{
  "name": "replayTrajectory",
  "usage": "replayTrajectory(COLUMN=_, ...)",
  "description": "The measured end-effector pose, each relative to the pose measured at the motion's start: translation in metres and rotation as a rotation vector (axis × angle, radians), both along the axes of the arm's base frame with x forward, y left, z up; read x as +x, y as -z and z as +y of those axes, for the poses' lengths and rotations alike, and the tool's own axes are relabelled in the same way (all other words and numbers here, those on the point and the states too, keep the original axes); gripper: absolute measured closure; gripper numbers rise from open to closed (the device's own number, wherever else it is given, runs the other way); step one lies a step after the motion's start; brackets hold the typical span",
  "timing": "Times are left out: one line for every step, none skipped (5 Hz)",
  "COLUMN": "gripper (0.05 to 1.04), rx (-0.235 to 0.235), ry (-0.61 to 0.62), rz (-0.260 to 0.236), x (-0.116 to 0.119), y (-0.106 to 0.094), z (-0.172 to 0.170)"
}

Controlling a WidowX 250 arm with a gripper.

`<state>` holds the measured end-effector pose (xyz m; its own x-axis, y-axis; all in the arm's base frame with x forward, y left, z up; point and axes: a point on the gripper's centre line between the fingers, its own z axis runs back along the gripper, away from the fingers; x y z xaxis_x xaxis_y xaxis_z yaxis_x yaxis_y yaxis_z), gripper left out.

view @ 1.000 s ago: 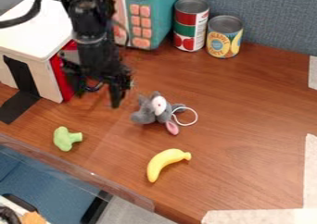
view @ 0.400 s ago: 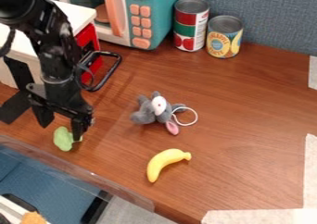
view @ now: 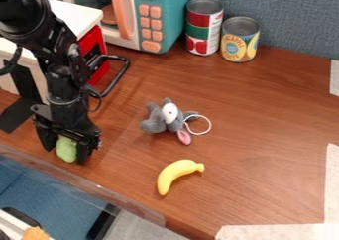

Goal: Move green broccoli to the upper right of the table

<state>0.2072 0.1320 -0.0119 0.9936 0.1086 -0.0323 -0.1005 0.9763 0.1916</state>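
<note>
Floor level: Past the table's near left edge, a blue surface lies below, with grey flooring beside it; a small orange item sits in the lower left corner.
Table edge: A clear strip runs along the near left side of the brown wood-grain table.
Pale tape: Strips mark the near right corner and the right side, with another piece farther back.
Yellow banana: The toy banana rests near the front, stem end toward the right.
Green broccoli: The toy broccoli is on the table's near left part, between the fingers.
Gripper: The black gripper hangs over the near left with its fingers wide apart, one on either side of the broccoli.
Plush mouse: A grey mouse with a white string tail lies mid-table.
Left side: Black tape runs from the table up a white-topped box with a red side.
Back row: A teal toy microwave stands beside two cans, one red and green, one with yellow fruit on its label.
Backdrop: A blue-grey fabric partition rises behind.
</note>
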Motion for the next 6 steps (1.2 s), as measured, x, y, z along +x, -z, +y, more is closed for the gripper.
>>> replayTrajectory(gripper=0.378, rx=0.016, ry=0.007, rz=0.002, x=-0.001, y=0.001, z=0.004)
replayTrajectory(gripper=0.395, rx=0.024, ry=-0.021, rz=-0.007, x=-0.004, y=0.001, z=0.003)
replayTrajectory(gripper=0.395, rx=-0.027, ry=-0.021, rz=-0.011, x=-0.001, y=-0.007, z=-0.017)
replayTrajectory(gripper=0.395, rx=-0.065, ry=0.019, rz=-0.105, x=0.035, y=-0.058, z=-0.06)
replayTrajectory(gripper=0.395, rx=-0.124, ry=0.046, rz=-0.163, x=0.07, y=-0.087, z=-0.095)
replayTrajectory(gripper=0.395, rx=-0.156, ry=0.078, rz=-0.167, x=0.11, y=-0.094, z=-0.133)
